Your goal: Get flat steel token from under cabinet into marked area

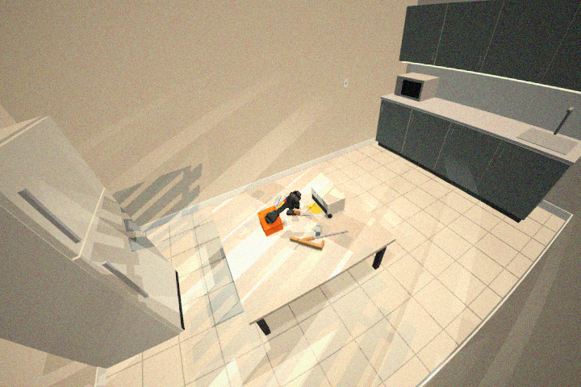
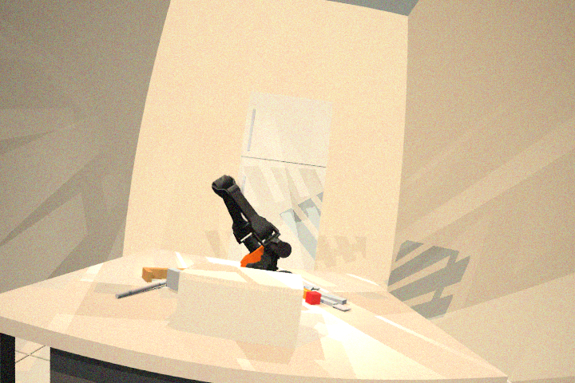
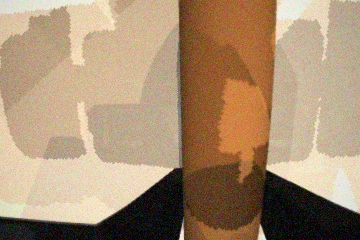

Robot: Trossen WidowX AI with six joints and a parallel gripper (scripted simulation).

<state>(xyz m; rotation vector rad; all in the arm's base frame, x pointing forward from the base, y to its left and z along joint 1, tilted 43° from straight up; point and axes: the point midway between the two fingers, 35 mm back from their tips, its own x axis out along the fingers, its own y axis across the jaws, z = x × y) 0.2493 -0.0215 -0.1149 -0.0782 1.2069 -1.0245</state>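
My gripper (image 1: 294,212) (image 3: 218,177) is shut on a tool's orange-brown handle (image 3: 228,60), low over the table in front of the cabinet. A thin rod seems to run from the handle toward the yellow marked area (image 1: 317,209); its far end is too small to make out. The pale cabinet (image 1: 335,201) (image 2: 238,309) stands beyond the yellow area, its dark front facing the arm. In the exterior view the cabinet hides the gripper. I cannot see the steel token in any view.
A wooden L-shaped piece (image 1: 306,243) (image 2: 155,274), a thin grey rod (image 1: 336,234) (image 2: 139,289) and a grey block (image 1: 317,230) (image 2: 173,279) lie to one side. A red block (image 2: 312,298) and grey bars (image 2: 333,298) lie on the other side.
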